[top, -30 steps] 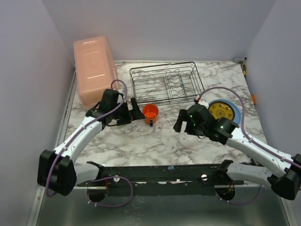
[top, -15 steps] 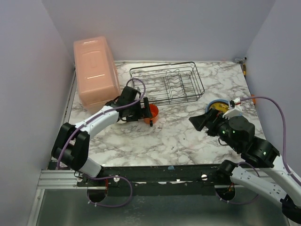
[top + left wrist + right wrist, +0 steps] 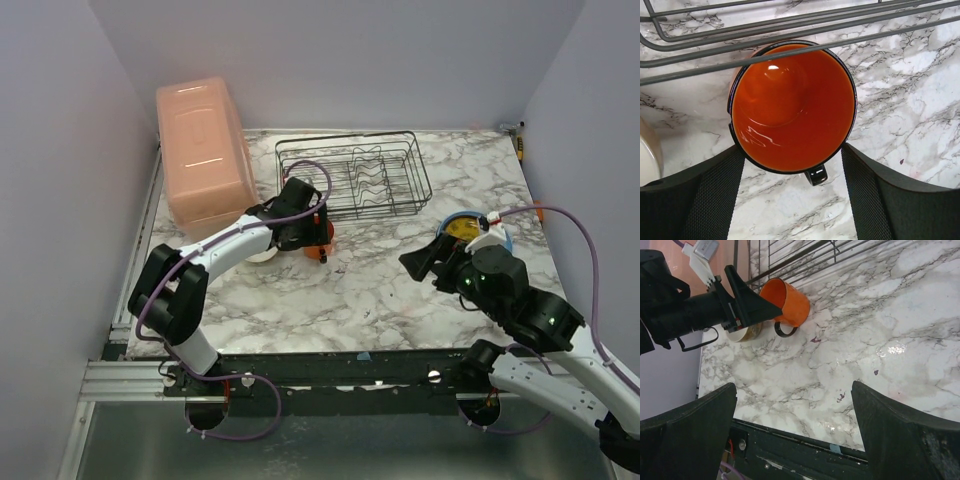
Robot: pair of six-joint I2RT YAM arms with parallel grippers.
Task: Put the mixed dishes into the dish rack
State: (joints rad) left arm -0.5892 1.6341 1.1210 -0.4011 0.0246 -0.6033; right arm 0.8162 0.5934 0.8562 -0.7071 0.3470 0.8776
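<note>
The orange mug (image 3: 320, 243) stands upright on the marble table just in front of the black wire dish rack (image 3: 355, 180). My left gripper (image 3: 313, 232) is open right over it. In the left wrist view the mug (image 3: 792, 107) sits between my two fingers (image 3: 715, 195), its handle toward the camera. The small white bowl (image 3: 262, 253) lies beside the mug, partly under the left arm. My right gripper (image 3: 420, 258) is open and empty above the table. The yellow-brown plate (image 3: 460, 227) lies on the light-blue plate (image 3: 503, 238), half hidden by the right arm. The teal-rimmed plate is out of view.
A big pink lidded box (image 3: 200, 150) stands at the back left, beside the rack. The rack's front wires (image 3: 790, 30) run just beyond the mug. The right wrist view shows the mug (image 3: 786, 302), the bowl (image 3: 746, 333) and the table's near edge (image 3: 805, 442).
My left gripper has moved right and now sits over the orange mug with its fingers on either side. The right arm pulled back from the centre, then shifted slightly left.
</note>
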